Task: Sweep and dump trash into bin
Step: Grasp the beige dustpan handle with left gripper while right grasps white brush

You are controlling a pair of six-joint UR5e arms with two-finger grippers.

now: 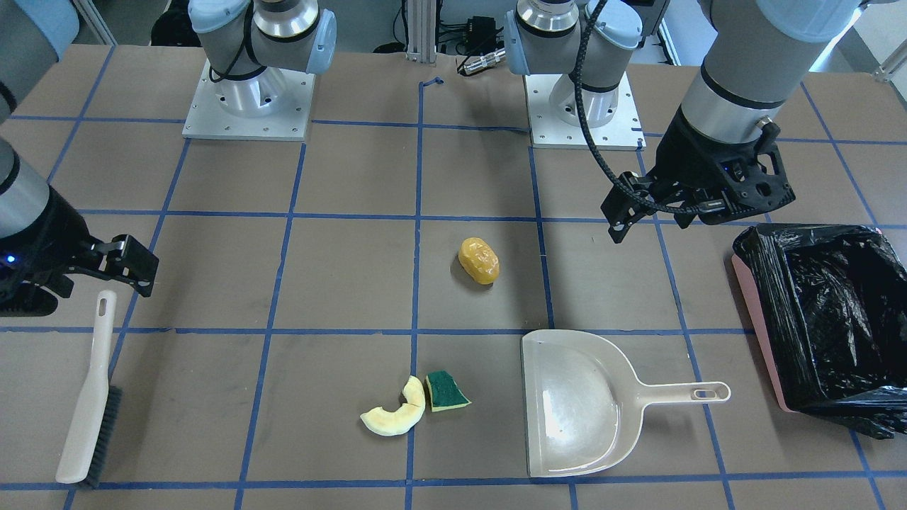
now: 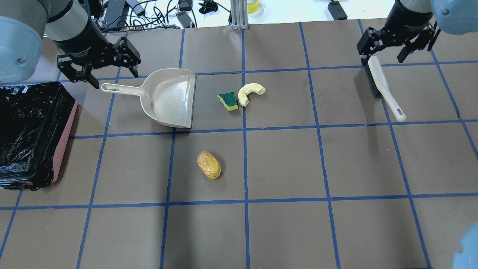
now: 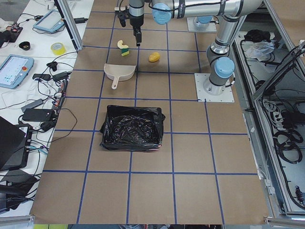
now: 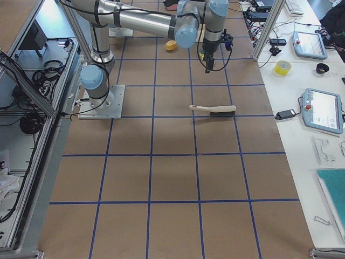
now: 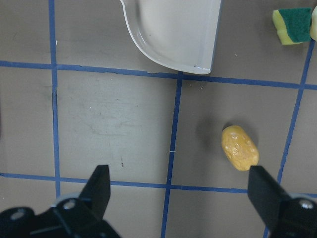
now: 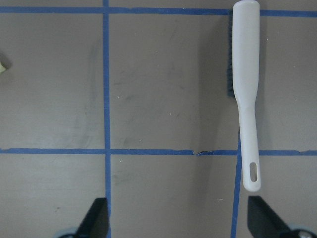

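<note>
The trash lies apart on the brown table. The orange-yellow lump [image 1: 479, 261] [image 2: 208, 165] [image 5: 239, 148] sits mid-table. The pale crescent [image 1: 397, 412] [image 2: 249, 92] touches the green-and-yellow sponge wedge [image 1: 445, 391] [image 2: 228, 101] [image 5: 292, 25]. The pink bin [image 1: 759, 333] [image 2: 64, 138] with a black bag stands at the table's left end. My left gripper [image 2: 99, 71] [image 1: 666, 212] [image 5: 179, 183] is open and empty, above the table near the dustpan handle. My right gripper [image 2: 384, 54] [image 1: 85, 283] [image 6: 178, 213] is open and empty, over the brush.
A beige dustpan [image 1: 581, 404] [image 2: 168, 97] [image 5: 178, 29] lies flat between the bin and the sponge, mouth toward the trash. A beige brush [image 1: 88, 404] [image 2: 384, 87] [image 6: 246, 89] with dark bristles lies on the right side. Blue tape lines grid the table.
</note>
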